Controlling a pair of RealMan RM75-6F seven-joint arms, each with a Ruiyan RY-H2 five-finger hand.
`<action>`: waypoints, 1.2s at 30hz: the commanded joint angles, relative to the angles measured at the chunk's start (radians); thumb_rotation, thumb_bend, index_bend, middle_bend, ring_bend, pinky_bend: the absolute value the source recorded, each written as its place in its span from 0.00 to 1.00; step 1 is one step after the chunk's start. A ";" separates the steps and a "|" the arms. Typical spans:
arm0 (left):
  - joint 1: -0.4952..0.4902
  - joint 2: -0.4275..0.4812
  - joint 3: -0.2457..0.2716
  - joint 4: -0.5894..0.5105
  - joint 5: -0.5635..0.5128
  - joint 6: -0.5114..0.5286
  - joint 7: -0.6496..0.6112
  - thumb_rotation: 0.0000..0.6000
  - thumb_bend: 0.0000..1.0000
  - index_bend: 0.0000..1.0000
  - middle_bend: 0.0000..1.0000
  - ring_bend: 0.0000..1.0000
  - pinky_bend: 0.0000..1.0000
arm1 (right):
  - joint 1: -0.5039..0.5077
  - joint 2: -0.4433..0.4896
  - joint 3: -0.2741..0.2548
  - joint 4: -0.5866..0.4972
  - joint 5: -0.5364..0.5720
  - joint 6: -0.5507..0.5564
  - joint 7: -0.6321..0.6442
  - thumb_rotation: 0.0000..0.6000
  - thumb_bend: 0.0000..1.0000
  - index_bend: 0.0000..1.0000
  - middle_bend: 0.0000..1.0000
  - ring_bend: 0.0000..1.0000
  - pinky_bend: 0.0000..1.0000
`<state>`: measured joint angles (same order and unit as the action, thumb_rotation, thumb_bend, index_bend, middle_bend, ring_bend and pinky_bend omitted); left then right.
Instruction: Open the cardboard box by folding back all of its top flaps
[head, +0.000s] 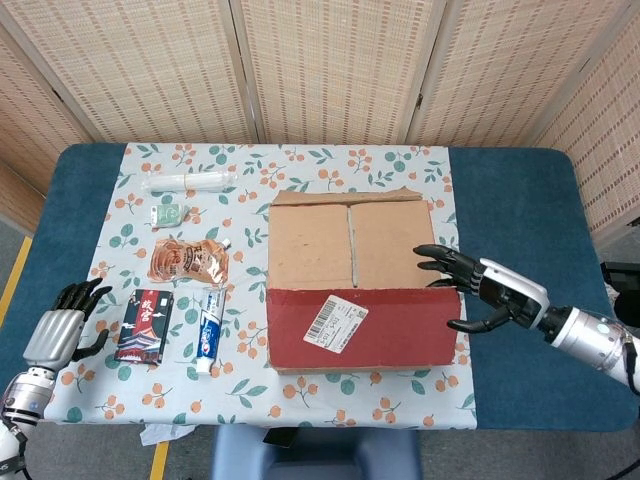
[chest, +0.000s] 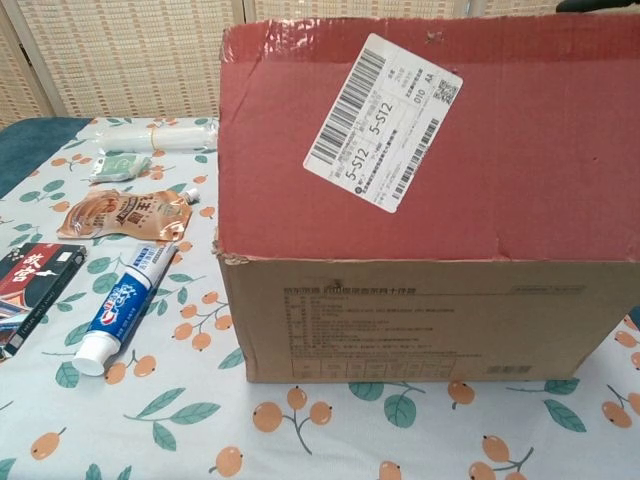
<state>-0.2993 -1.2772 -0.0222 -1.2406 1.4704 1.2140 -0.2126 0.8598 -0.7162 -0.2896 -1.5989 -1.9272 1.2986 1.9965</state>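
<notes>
The cardboard box (head: 355, 285), set at the tablecloth's (head: 250, 170) four o'clock, has its red-taped front flap (chest: 430, 140) raised, the right hand (head: 478, 290) being held spread at its three o'clock edge, presumably for lifting.

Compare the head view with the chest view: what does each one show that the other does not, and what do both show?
Only the head view shows the right hand, fingers spread at the box's right edge, the left hand near the table's left edge, and the two plain brown flaps lying flat. Only the chest view shows the cardboard box's front wall with its small print, and the red flap standing up. Both show the shipping label, toothpaste tube, brown pouch and fruit-patterned cloth.
</notes>
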 joint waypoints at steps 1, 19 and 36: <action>0.000 0.000 0.001 -0.001 0.001 0.000 0.009 1.00 0.50 0.14 0.08 0.01 0.00 | -0.033 0.071 -0.015 -0.087 -0.035 0.041 -0.076 1.00 0.30 0.04 0.00 0.05 0.22; 0.011 0.007 0.011 -0.041 0.030 0.048 0.058 1.00 0.50 0.14 0.08 0.01 0.00 | -0.266 0.245 -0.112 -0.311 -0.311 0.205 -0.442 1.00 0.30 0.01 0.00 0.04 0.22; 0.010 0.007 0.013 -0.031 0.029 0.042 0.039 1.00 0.50 0.14 0.08 0.04 0.00 | -0.265 0.159 0.170 -0.451 0.080 -0.006 -1.223 0.78 0.30 0.30 0.00 0.00 0.00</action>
<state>-0.2899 -1.2697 -0.0096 -1.2722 1.5002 1.2562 -0.1734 0.5496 -0.5048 -0.2747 -1.9816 -2.0469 1.4064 1.0803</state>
